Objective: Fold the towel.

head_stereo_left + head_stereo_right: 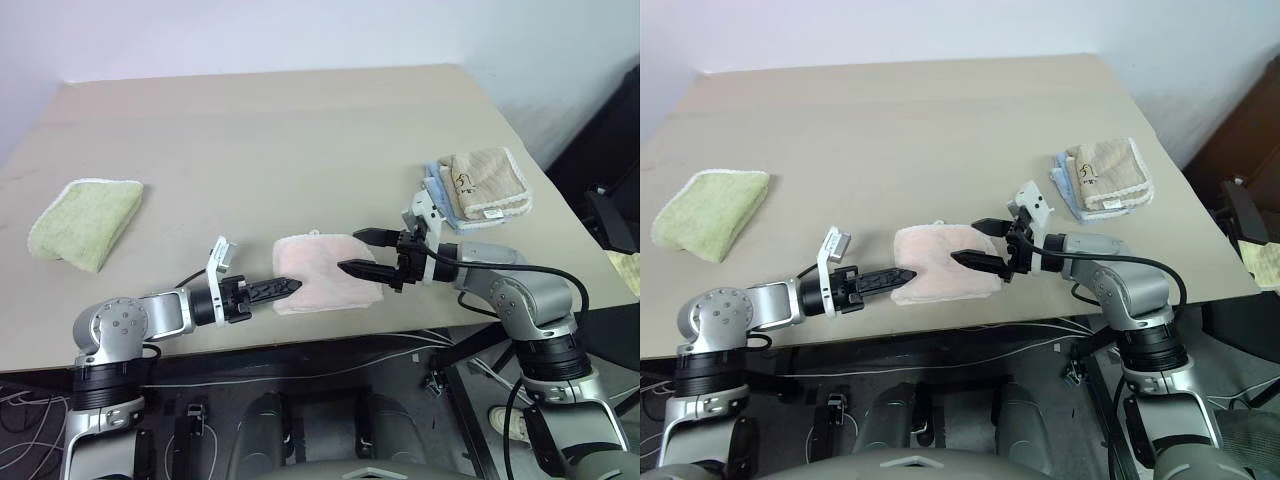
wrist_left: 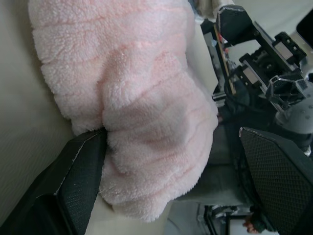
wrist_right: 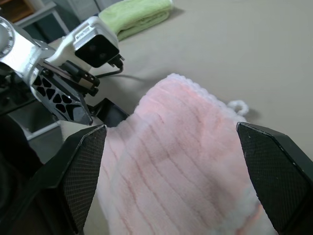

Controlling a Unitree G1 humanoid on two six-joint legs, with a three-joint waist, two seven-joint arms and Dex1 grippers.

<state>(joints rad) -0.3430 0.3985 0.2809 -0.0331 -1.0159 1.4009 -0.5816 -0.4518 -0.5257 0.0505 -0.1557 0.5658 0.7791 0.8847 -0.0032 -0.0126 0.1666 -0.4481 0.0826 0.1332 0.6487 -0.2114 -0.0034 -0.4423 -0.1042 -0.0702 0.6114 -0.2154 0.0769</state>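
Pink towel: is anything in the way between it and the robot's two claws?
No. The pink towel lies between the open left gripper and open right gripper, with nothing visible between them.

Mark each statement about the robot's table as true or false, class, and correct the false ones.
1. The pink towel lies folded near the table's front edge. True.
2. The left gripper is clamped shut on the towel. False: it is open, one finger against the towel's edge.
3. The green towel lies on the robot's left side of the table. True.
4. The right gripper is lifting the tan and blue towels. False: it is open at the pink towel; that stack lies apart.
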